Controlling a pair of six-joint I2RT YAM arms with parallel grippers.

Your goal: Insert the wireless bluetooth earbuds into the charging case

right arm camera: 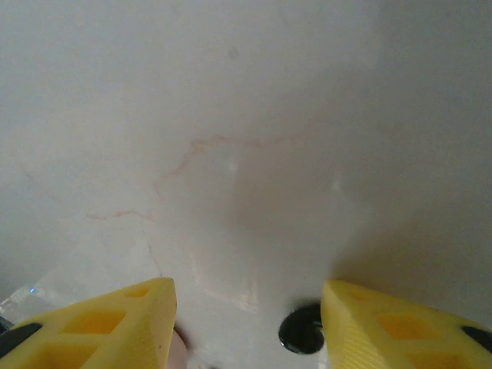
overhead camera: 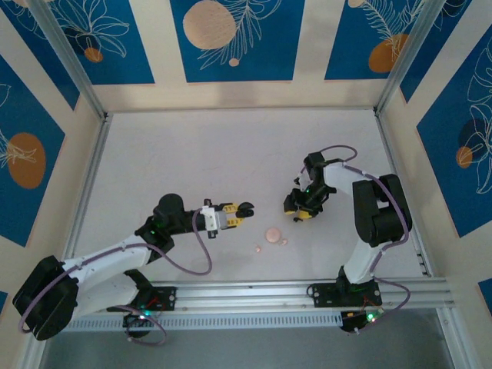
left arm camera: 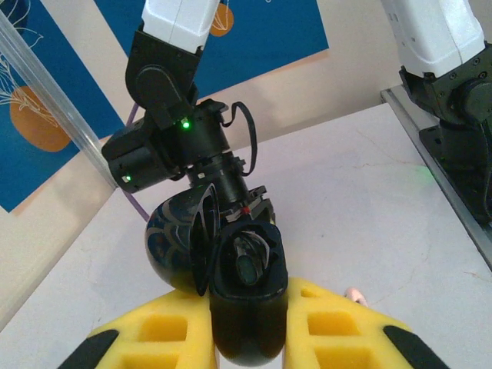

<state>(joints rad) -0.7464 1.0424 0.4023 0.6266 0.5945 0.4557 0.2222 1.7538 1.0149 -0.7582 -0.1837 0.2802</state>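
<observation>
While the pink set lies loose nearest the arm bases, work looks centred on the blk set; I'd judge the task approx. half done at best.

Near: pink case (overhead camera: 272, 234), a small round puck on the desk (overhead camera: 192, 154), w/ pink buds (overhead camera: 259, 249) just beside it, one on its near-left, one on its right. Neither is in a well, so that whole pair is left to do. Can't tell if that case is open.

Further out, left: L claw (left arm camera: 247, 307) is clamped on the blk case (left arm camera: 246, 338), which seems held clear of the desk, w/ its lid (left arm camera: 177, 238) swung open toward the back. A dark bud (left arm camera: 247, 267) sits in a well and looks seated. Can't tell whether a 2nd well is free.

Further out, right: R claw (right arm camera: 247, 296) points down at the desk, jaws apart, nothing between them. A loose blk bud (right arm camera: 301, 332) lies on the desk close to one finger. I'd say it's yet to be picked up and dropped in.

Materials:
- Cases: hard glossy plastic, rounded clamshells; the blk lid shows swirly reflections.
- Buds: tiny, bean-like, shiny.
- Claw fingers: matt yellow wedges w/ square recesses.
- Desk: pale, matt, w/ faint hairline marks, a bit like stone.
</observation>
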